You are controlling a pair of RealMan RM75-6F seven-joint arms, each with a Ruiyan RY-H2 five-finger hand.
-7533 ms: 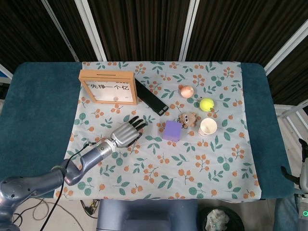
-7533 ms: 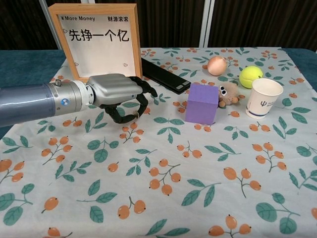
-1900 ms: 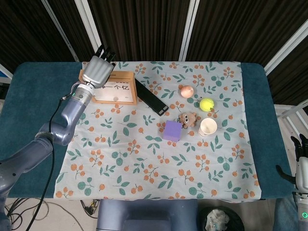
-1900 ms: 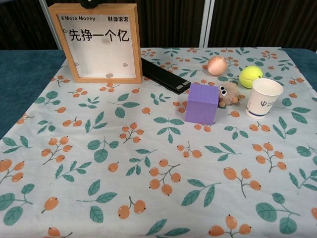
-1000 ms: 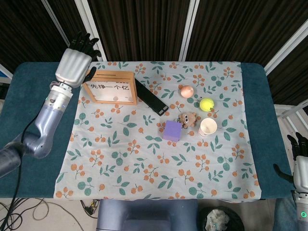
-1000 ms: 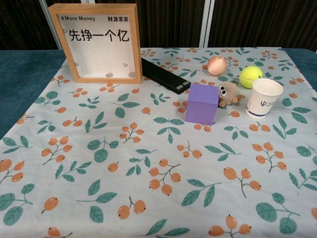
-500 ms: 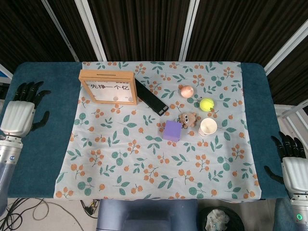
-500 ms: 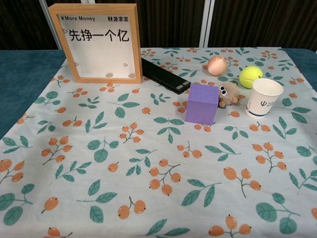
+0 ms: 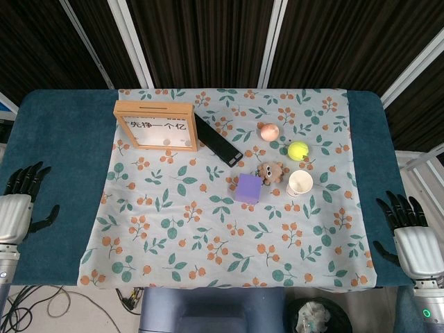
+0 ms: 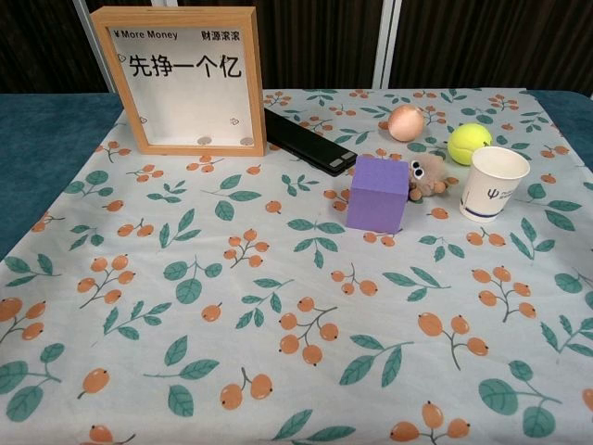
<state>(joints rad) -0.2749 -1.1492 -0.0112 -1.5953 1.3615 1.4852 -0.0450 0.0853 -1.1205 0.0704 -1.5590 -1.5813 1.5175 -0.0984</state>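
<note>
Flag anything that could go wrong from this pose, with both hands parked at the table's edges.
1. The wooden frame stands upright on the cloth; a reach past it from the left hand could tip it.
2. The paper cup sits tight among the tennis ball, plush toy and purple block; the right hand, open now, could knock one neighbour while reaching for another.

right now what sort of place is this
Probably a robot test bench, not a home: a teal table under a floral cloth, dark slatted panels behind, and unrelated props like a purple foam cube.
</note>
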